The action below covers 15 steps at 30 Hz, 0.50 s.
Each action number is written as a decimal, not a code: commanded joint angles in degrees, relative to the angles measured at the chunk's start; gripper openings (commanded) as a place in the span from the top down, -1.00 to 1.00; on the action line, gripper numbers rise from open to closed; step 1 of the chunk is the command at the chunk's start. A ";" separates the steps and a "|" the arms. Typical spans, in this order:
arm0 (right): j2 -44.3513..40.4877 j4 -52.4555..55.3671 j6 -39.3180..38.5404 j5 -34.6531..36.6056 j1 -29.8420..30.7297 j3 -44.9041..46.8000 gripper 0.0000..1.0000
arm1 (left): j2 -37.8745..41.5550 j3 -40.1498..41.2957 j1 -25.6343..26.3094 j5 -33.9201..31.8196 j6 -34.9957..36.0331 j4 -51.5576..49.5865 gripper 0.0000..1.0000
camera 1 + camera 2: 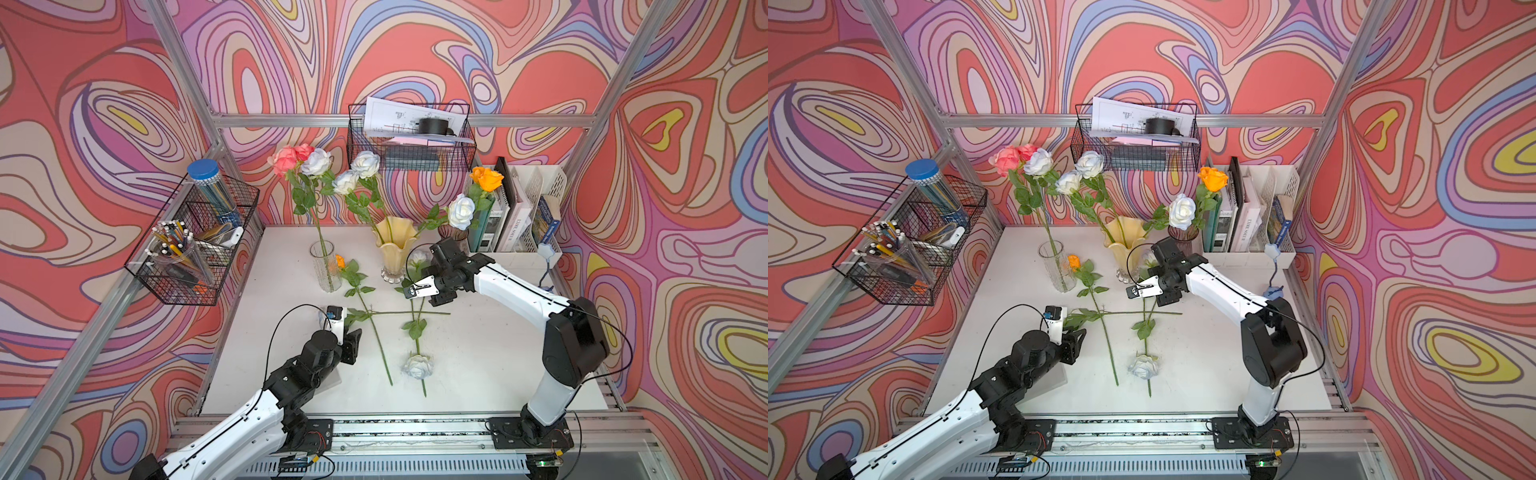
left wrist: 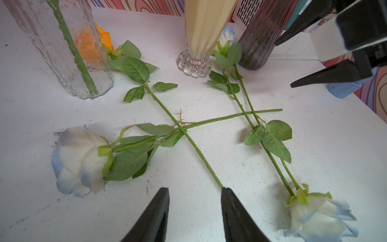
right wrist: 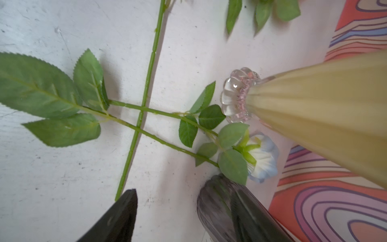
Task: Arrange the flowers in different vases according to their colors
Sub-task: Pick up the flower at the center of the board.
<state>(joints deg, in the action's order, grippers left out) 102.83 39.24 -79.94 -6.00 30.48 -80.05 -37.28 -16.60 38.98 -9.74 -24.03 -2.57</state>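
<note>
Landmark: yellow vase, standing mid-back on the table and holding two white roses.

Surroundings:
- Clear vase is standing near it on the left-arm side, carrying pink roses and one white rose.
- Purple vase is standing near it on the right-arm side, carrying a white rose and an orange rose. A file rack is sitting just behind.
- A wire basket is hanging on the wall behind the yellow vase.

Four stems are lying loose on the robot side of the yellow vase:
- The loose orange rose has its head between the yellow and clear vases.
- Rose W3 has its head at the yellow vase's foot.
- Rose W2 has its head well toward the robot.
- Rose W1 is lying crosswise, its stem crossing the other three. Which lies on top I cannot tell.

Grippers:
- Left gripper is sitting low over the table with its jaws partly apart and nothing between them. One fingertip is lining up with the loose orange rose's stem end. Contact I cannot tell.
- Right gripper is spreading its jaws wide and gripping nothing. One finger is overlapping the purple vase, contact uncertain. W1's stem end is lying near the other finger.

Views:
- In both top views the right arm is covering the purple vase's lower half and the left wrist is covering W1's head. The left wrist view is showing both plainly.
- The right wrist view is showing W3's head clearly.
</note>
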 commanded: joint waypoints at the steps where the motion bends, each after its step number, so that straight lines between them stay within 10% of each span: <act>1: 0.28 -5.35 -0.02 -4.44 0.06 3.36 -0.43 | 0.07 0.02 0.22 -1.15 0.22 -0.32 0.06; 15: 7.37 -12.58 -1.27 -4.71 0.11 4.85 -0.25 | 0.36 0.43 0.22 -1.39 0.74 -1.97 0.04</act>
<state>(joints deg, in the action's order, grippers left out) 108.49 28.03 -81.06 -9.69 30.50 -74.56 -37.28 -16.53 38.98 -10.31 -23.97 -3.16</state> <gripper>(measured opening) 0.634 0.479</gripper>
